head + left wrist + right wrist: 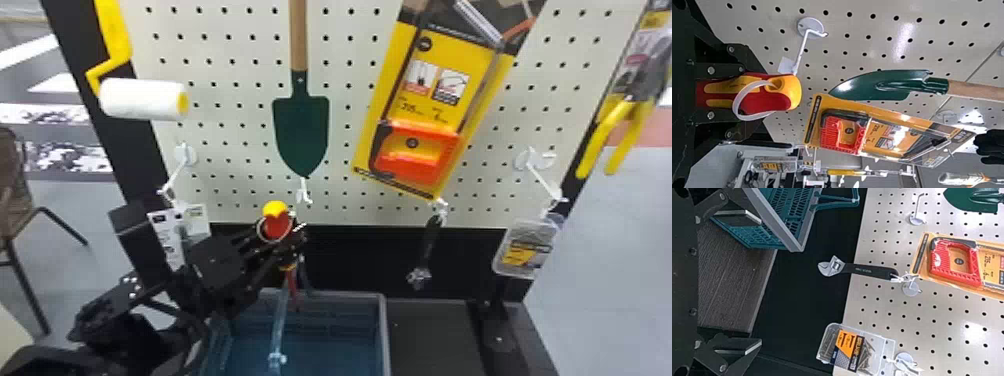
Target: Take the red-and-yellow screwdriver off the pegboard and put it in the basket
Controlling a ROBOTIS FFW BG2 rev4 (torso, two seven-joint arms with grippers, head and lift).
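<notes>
The red-and-yellow screwdriver point(276, 223) is just below the blade of the green trowel point(301, 131), clasped between the 2 fingers of the left tool point(745, 94). The right tool point(760, 282) is spread and empty, lower than the trowel and to its right.

I judge the screwdriver light and stiff, with little about it to break. Its thick handle looks like firm plastic with grippier panels, though the smooth yellow cap could slip. The present hold, 2 fingers across the handle with the cap free, is the right place; the shaft would give a thinner, more twisty grip. The only soft part is the white loop point(736, 105), which could snag on the hook point(801, 49) just below the trowel. I cannot tell whether the 2 are clear of each other.

The shaft and tip are hard to make out behind the fingers; a thin red piece point(292, 286) lower than the trowel is unclear too. The basket point(383, 330), well below the trowel, is partly masked by the left arm point(120, 325), its near side cut off.
</notes>
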